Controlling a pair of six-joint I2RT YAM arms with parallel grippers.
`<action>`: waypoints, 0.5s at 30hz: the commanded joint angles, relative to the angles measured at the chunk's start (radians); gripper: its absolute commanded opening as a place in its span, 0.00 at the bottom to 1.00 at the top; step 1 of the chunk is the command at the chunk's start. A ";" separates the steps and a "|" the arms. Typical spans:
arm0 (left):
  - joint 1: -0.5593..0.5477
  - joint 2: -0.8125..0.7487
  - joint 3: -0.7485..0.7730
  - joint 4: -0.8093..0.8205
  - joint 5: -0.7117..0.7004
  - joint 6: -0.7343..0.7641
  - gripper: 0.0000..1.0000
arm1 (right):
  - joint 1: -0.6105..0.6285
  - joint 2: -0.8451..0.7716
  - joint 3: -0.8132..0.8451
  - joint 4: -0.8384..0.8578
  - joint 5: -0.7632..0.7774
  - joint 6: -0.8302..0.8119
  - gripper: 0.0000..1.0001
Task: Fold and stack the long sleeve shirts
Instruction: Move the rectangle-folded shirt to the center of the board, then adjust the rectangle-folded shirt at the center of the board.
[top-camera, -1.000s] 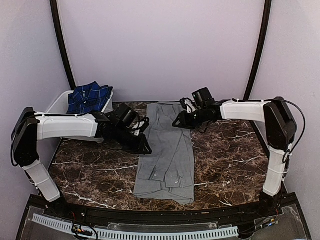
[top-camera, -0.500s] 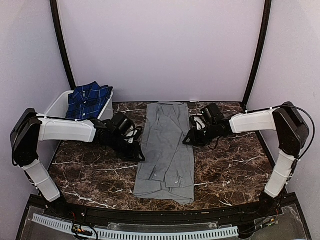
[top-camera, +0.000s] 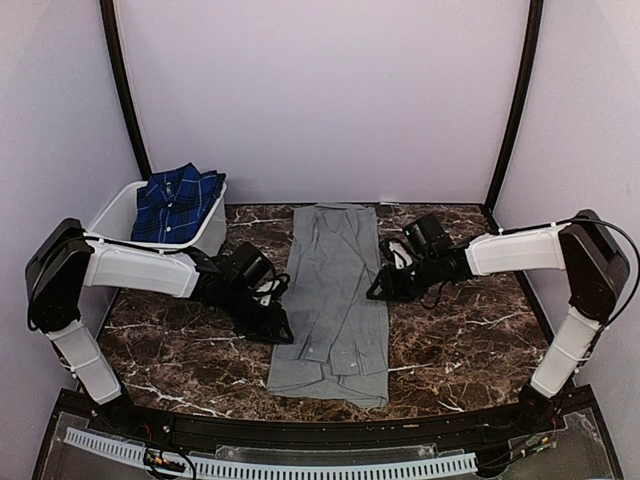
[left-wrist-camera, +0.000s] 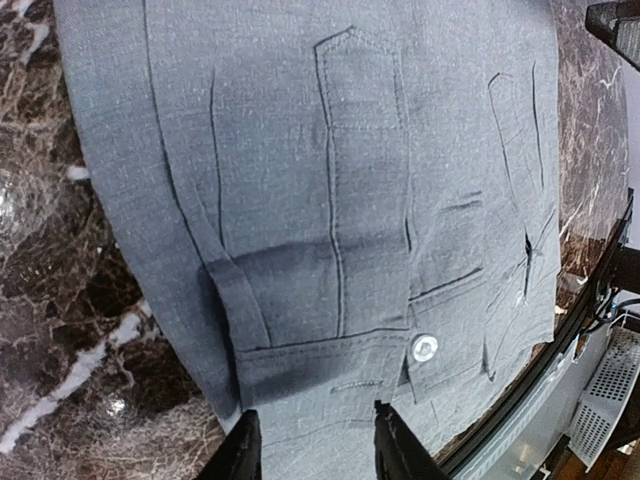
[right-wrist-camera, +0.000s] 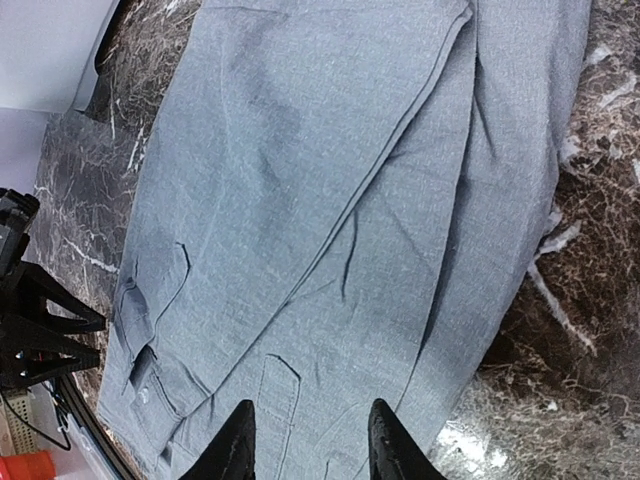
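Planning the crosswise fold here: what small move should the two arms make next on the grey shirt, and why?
Probably lower both and pinch the grey shirt at its side edges. It lies flat as a long narrow strip, and the left gripper and right gripper flank it, open and holding nothing.

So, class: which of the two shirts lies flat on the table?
The grey shirt, folded into a long strip; the plaid shirt sits bunched in the white tub.

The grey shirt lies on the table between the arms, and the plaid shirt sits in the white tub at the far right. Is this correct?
No. The top external view shows the white tub with the plaid shirt at the far left; the rest holds.
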 joint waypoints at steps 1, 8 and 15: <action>-0.018 0.013 0.002 -0.027 -0.028 -0.001 0.40 | 0.016 -0.040 -0.034 -0.003 0.013 0.006 0.36; -0.036 0.027 0.003 -0.054 -0.047 0.005 0.42 | 0.017 -0.044 -0.048 0.000 0.013 0.009 0.36; -0.048 0.035 0.006 -0.062 -0.054 0.007 0.42 | 0.016 -0.030 -0.045 0.005 0.005 0.008 0.35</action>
